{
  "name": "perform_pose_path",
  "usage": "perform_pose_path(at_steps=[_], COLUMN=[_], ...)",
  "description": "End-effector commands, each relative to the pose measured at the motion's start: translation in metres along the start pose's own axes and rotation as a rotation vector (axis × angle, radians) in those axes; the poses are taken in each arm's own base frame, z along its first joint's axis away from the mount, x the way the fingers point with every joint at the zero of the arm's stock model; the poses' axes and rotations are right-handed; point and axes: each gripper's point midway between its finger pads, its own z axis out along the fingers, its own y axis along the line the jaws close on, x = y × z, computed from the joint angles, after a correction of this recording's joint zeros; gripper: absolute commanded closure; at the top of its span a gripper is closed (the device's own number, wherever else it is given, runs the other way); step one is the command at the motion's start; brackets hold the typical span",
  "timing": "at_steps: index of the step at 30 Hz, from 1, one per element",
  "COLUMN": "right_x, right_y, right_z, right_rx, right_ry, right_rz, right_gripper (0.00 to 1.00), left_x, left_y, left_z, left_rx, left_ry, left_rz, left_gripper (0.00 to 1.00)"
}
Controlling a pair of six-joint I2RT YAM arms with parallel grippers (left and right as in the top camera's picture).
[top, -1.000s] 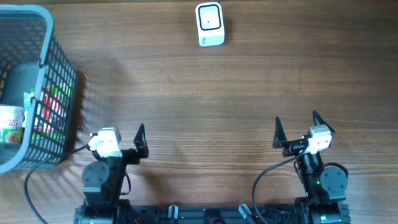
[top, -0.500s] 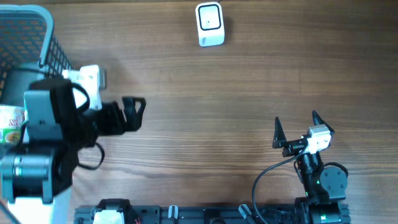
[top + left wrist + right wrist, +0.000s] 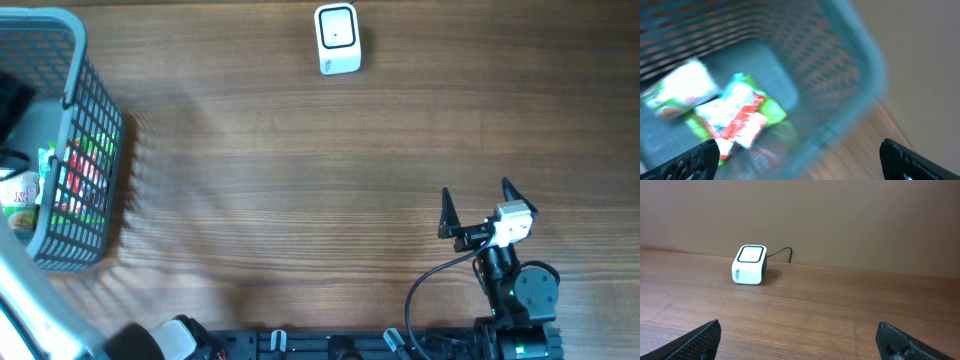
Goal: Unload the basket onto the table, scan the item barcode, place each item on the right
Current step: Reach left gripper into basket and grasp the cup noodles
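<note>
Although the overhead view smears the left arm [image 3: 28, 305] into a pale streak at the corner nearest the basket [image 3: 97, 150], the blue-grey mesh basket itself reads clearly at one end of the wooden table [image 3: 300, 190]. Inside the basket lie the packets [image 3: 82, 168], red and green behind the mesh, with a printed pale one beside them. Well apart from the basket, by the far table edge, sits the white scanner [image 3: 337, 38], its dark-framed window facing up. The right gripper [image 3: 477, 195] stands at the near edge, farther from the basket than the scanner is, its claw released, both fingers spread and nothing between them.

From the left wrist, the picture is blurred. The left gripper [image 3: 800, 152] hangs above the basket with its claw released, the two dark fingertips far apart at the lower corners. Below it, on the basket floor, the packets show as a red, white and green one touching a white-and-green one.

From the right wrist, the scanner stands upright on the table against a plain wall, a thin cable [image 3: 782, 251] leaving its back; the basket is out of this view.
</note>
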Motion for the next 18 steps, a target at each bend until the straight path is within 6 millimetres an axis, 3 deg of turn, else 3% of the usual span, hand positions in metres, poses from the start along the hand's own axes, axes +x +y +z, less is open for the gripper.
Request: perform_pose_path(at_steps=[1, 4, 6, 12, 18], right_x=[-0.002, -0.002, -0.002, -0.002, -0.002], right_y=[0.001, 0.001, 0.001, 0.001, 0.001], right_z=[0.000, 0.000, 0.000, 0.000, 0.000], right_rx=[-0.006, -0.006, -0.006, -0.006, -0.006], right_ry=[-0.009, -0.009, -0.009, -0.009, -0.009], right_rz=[-0.013, -0.013, -0.013, -0.013, -0.012], right_gripper=[0.00, 0.00, 0.00, 0.00, 0.00], left_x=[-0.019, -0.015, -0.007, -0.006, -0.006], left_y=[0.078, 0.110, 0.120, 0.132, 0.132], left_z=[0.047, 0.095, 0.111, 0.112, 0.112], left_rx=[-0.246, -0.329, -0.348, -0.367, -0.367], left_ry=[0.026, 0.129, 0.183, 0.195, 0.195], left_rz=[-0.125, 0.048, 0.066, 0.044, 0.044], left_gripper=[0.00, 0.00, 0.00, 0.00, 0.00])
